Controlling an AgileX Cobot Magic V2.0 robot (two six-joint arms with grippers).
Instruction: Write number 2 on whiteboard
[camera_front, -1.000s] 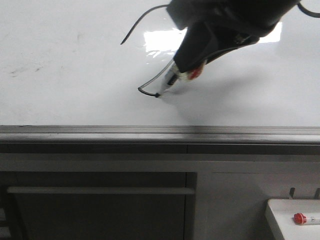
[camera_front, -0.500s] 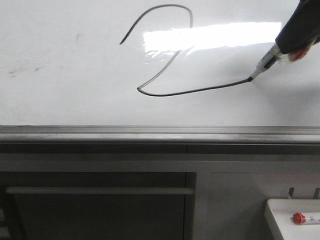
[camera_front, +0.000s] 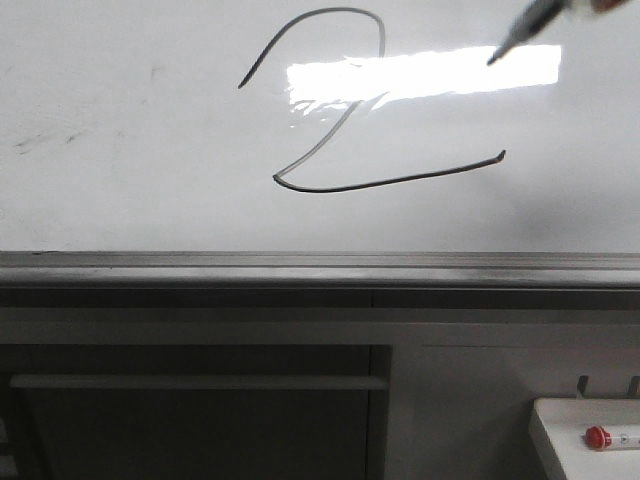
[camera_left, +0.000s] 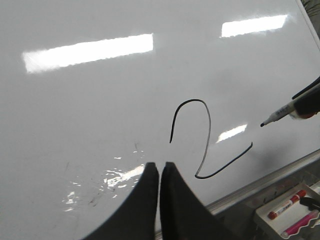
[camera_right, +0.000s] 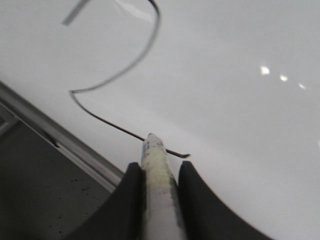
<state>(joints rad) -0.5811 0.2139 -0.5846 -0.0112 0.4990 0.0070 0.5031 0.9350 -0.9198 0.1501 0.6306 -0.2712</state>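
Note:
A thin black number 2 (camera_front: 345, 130) is drawn on the glossy whiteboard (camera_front: 120, 190), with its base stroke ending at the right; it also shows as the number 2 (camera_left: 205, 145) and the number 2 (camera_right: 120, 75) in the wrist views. My right gripper (camera_right: 159, 170) is shut on a white marker (camera_right: 156, 185). The marker tip (camera_front: 495, 58) hangs off the whiteboard, above the base stroke's right end. My left gripper (camera_left: 159, 166) is shut and empty, hovering over the whiteboard (camera_left: 75, 125) left of the figure.
A grey metal rail (camera_front: 320, 262) runs along the whiteboard's lower edge. A small white tray (camera_front: 570, 420) at the lower right holds a red-capped marker (camera_front: 610, 437). Faint dark smudges (camera_front: 40, 140) mark the whiteboard's left part.
The marker drew the base stroke rightward from the lower-left corner of the 2. Since then the right gripper has lifted the tip off the whiteboard, up and slightly to the left.

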